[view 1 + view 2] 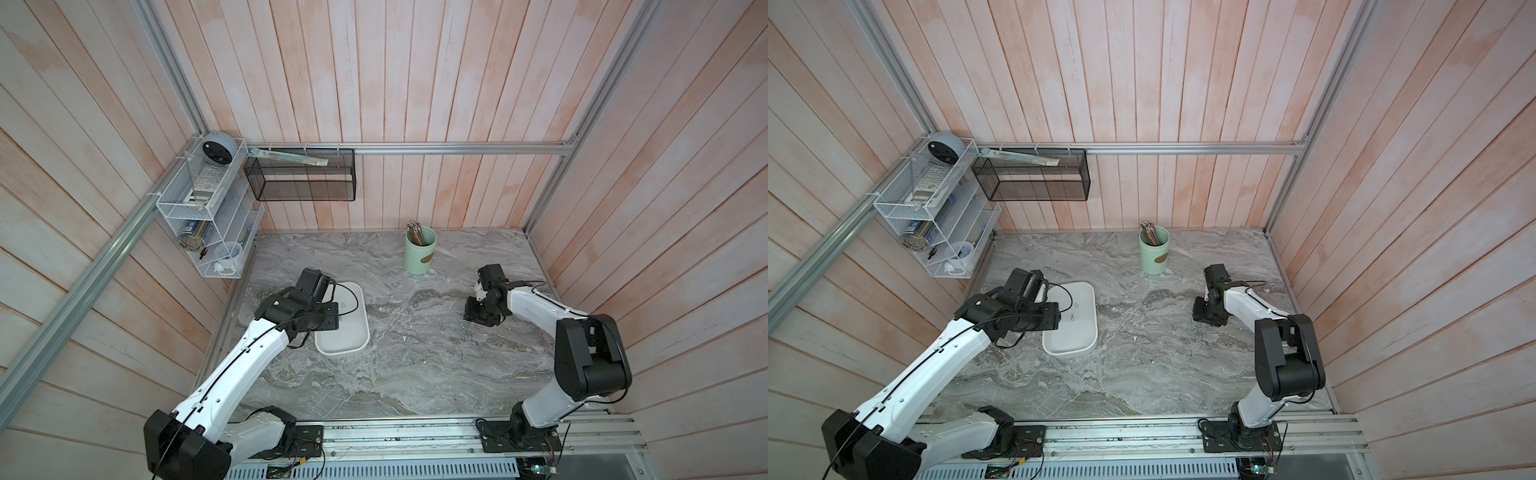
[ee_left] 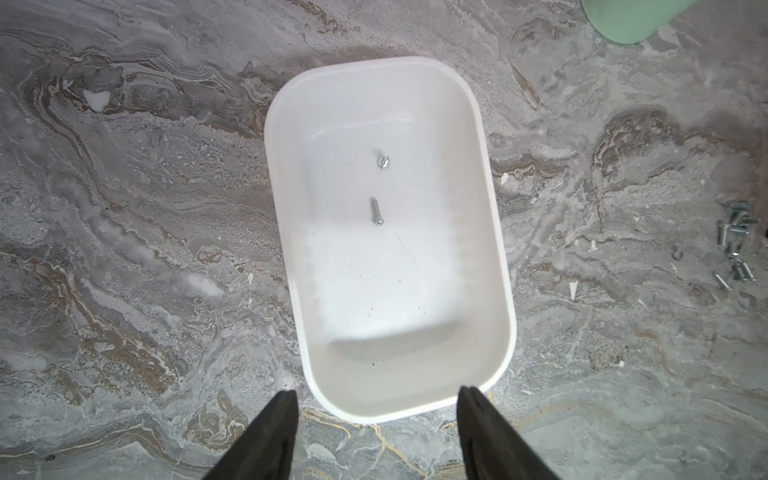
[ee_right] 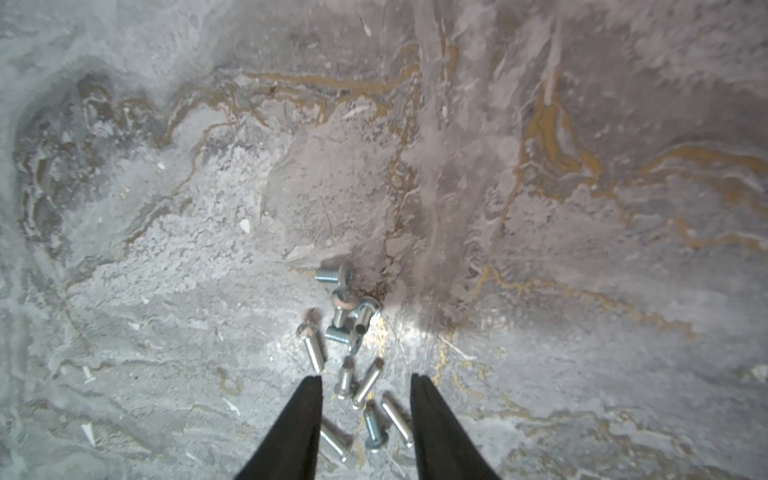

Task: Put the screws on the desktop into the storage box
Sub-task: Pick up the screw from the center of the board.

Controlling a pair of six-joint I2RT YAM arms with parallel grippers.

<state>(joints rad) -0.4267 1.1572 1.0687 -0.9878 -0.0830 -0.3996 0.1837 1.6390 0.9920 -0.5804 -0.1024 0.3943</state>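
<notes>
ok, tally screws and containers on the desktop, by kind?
storage box: 1
green cup: 1
boxed screws: 2
loose screws heaped on the desktop: about 10
Total: about 14

The counter [image 1: 415, 365] lies bare between the storage box [image 1: 341, 351] and the screws [image 1: 467, 330], so a hand can pass there. The green cup [image 1: 420, 253] stands near the back wall, off that path. The left arm [image 1: 266, 336] hangs over the box's left side. The box is open on top. The right fingers [image 3: 299, 424] stand apart, with some screws between them.
</notes>
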